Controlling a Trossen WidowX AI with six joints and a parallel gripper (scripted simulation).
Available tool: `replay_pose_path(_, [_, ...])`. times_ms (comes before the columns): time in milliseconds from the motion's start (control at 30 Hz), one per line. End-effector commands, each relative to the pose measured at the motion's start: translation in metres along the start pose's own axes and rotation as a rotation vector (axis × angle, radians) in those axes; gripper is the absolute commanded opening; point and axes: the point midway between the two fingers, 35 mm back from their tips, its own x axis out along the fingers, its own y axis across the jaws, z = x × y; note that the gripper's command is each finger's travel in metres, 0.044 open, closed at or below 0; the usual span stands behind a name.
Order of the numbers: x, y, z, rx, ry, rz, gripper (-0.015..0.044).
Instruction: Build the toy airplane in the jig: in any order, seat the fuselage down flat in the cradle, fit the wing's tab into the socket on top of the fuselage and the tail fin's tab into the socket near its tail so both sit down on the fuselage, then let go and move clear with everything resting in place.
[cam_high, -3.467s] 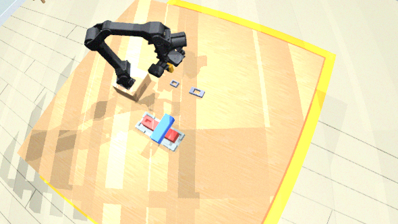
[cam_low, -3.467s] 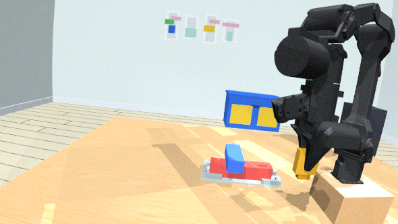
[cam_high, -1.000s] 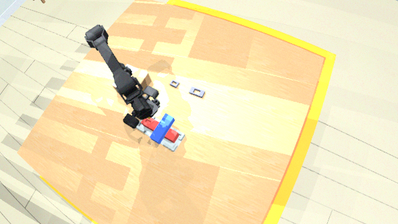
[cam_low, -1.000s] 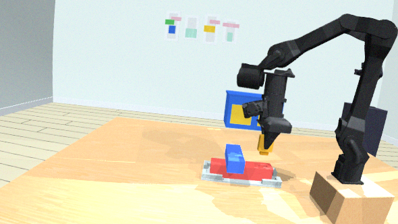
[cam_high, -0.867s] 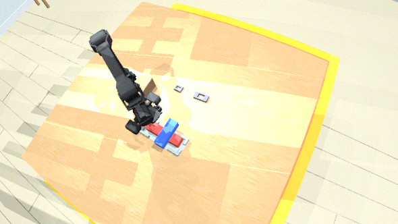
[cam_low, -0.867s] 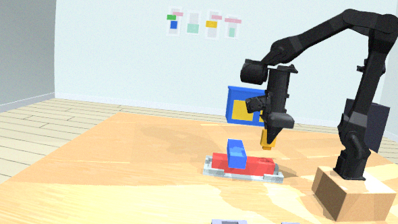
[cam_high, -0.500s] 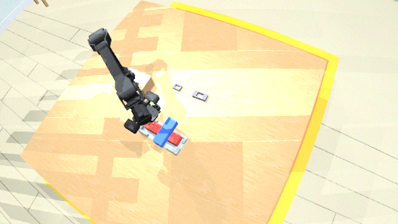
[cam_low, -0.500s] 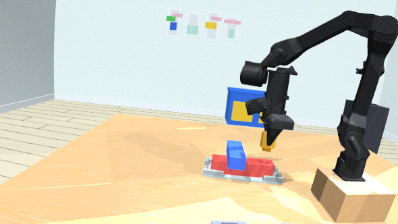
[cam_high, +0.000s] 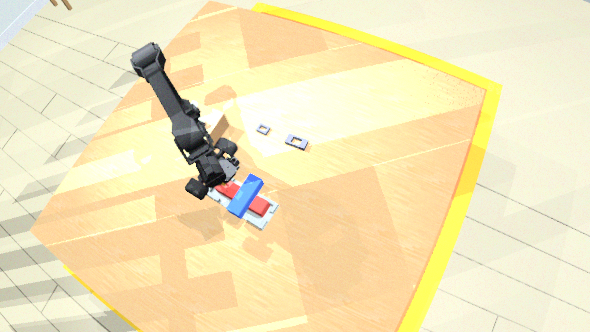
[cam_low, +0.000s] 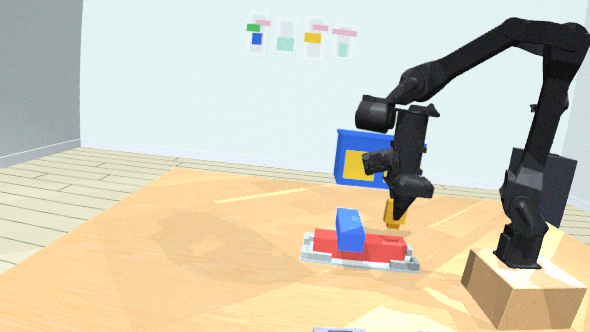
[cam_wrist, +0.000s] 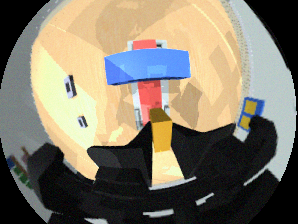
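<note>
No brand names or writing I can read anywhere here, fwiw. The hand (cam_low: 398, 212) (cam_wrist: 156, 123) is pinching the yellow tail fin (cam_low: 391, 212) (cam_wrist: 161, 134) upright, just above the tail end of the red fuselage (cam_high: 260, 205) (cam_low: 382, 248) (cam_wrist: 150, 95) and not touching it. The fuselage lies in the grey cradle (cam_high: 263, 221) (cam_low: 361, 266) (cam_wrist: 138, 119) on the worktop (cam_high: 340, 225) (cam_low: 175, 260) (cam_wrist: 200, 50), with the blue wing (cam_high: 246, 196) (cam_low: 350, 230) (cam_wrist: 148, 67) across its top.

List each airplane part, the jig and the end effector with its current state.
Fuselage: lying in the cradle.
Wing: crosswise on top of the fuselage.
Tail fin: held above the fuselage, not inserted.
Cradle jig: on the table, bearing the fuselage.
End effector: shut on the tail fin.
</note>
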Motion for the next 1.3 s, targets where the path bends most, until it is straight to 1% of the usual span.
replay_pose_path(0, [0.008,0.001,-0.001,-0.004,0.01,0.007,0.0066])
replay_pose_path(467, [0.031,0.002,-0.002,-0.004,0.01,0.007,0.0066])
replay_pose_path(633, [0.032,0.002,-0.002,-0.004,0.01,0.007,0.0066])
replay_pose_path(667, [0.029,0.001,-0.002,0.0,0.005,0.003,0.0078])
replay_pose_path(800, [0.029,0.001,-0.002,0.0,0.005,0.003,0.0052])
replay_pose_path(867, [0.029,0.001,-0.002,0.0,0.005,0.003,0.0])
replay_pose_path(967, [0.029,0.001,-0.002,0.0,0.005,0.003,0.0])
replay_pose_path(1267, [0.029,0.001,-0.002,0.0,0.005,0.003,0.0236])
